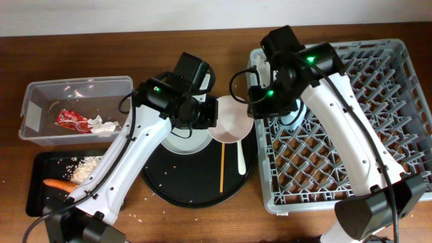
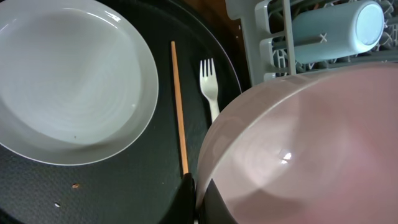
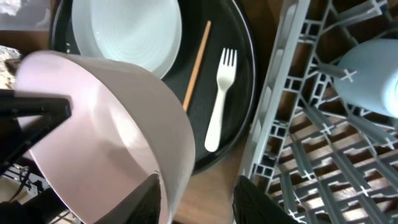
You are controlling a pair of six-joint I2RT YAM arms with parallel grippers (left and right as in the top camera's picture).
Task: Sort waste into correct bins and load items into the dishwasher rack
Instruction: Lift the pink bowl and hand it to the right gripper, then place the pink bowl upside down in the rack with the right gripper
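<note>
Now | pink-white bowl (image 1: 229,121) glossy, tilted, airborne | left jaws pinch rim | right jaws spread

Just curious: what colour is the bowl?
The bowl is pale pink, seen best in the left wrist view.

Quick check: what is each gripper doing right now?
Left gripper: closed on the pink bowl at its rim.
Right gripper: open, fingers spread at the bowl's edge, not gripping.
</note>
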